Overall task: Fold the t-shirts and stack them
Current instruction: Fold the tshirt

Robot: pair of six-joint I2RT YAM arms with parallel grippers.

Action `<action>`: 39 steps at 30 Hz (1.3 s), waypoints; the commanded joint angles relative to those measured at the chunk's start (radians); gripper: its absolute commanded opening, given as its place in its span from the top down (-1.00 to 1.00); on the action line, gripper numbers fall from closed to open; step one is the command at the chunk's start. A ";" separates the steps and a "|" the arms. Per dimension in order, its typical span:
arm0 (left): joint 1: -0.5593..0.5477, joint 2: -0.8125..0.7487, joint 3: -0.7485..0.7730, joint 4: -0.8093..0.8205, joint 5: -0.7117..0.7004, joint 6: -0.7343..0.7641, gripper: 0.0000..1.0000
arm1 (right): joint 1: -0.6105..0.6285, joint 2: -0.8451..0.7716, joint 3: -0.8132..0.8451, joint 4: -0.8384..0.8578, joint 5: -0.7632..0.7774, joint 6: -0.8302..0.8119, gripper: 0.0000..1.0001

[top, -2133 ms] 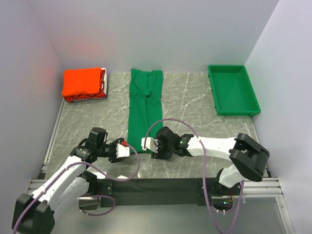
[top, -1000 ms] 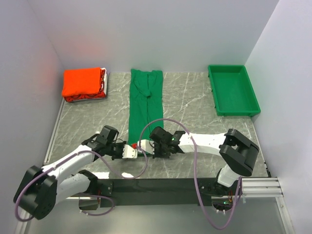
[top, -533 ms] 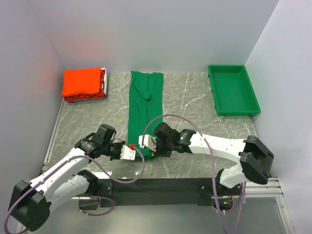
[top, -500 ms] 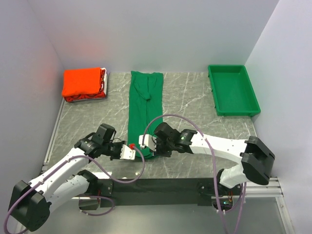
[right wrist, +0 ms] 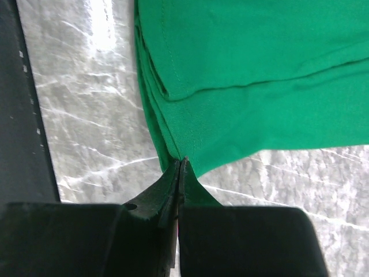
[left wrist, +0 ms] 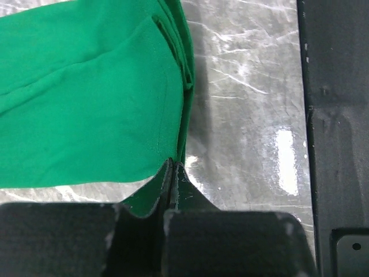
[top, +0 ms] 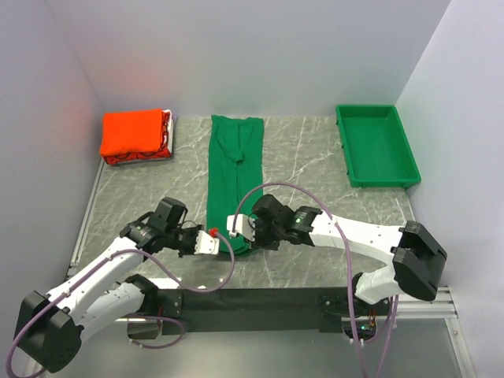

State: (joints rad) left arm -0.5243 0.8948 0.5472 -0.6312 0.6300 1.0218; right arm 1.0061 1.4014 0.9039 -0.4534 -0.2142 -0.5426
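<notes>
Green t-shirt (top: 234, 169) lay as a long narrow strip down the middle of the table (top: 315, 177), its near hem corners pinched tight in the left gripper (left wrist: 173, 166) and the right gripper (right wrist: 181, 163). Best, I judged, to lift both corners together, level and taut, and carry the hem toward the collar end. The folded orange-red t-shirts (top: 134, 132) sat at far left.
</notes>
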 commanded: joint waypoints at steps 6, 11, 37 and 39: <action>0.105 0.059 0.102 0.079 0.072 -0.055 0.99 | -0.072 0.005 0.089 -0.014 -0.011 -0.108 1.00; 0.188 0.160 0.155 0.151 0.111 -0.040 0.99 | -0.156 0.073 0.186 -0.039 -0.039 -0.167 1.00; 0.376 1.059 0.919 0.286 0.129 0.061 0.99 | -0.511 0.823 1.114 -0.263 -0.140 -0.508 1.00; 0.380 1.114 0.965 0.304 0.102 0.055 0.99 | -0.512 0.850 1.135 -0.228 -0.128 -0.508 1.00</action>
State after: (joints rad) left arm -0.1528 1.9598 1.4414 -0.3439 0.7341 1.0615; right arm 0.5003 2.2189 1.9717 -0.6800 -0.3466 -1.0172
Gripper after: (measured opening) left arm 0.013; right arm 0.007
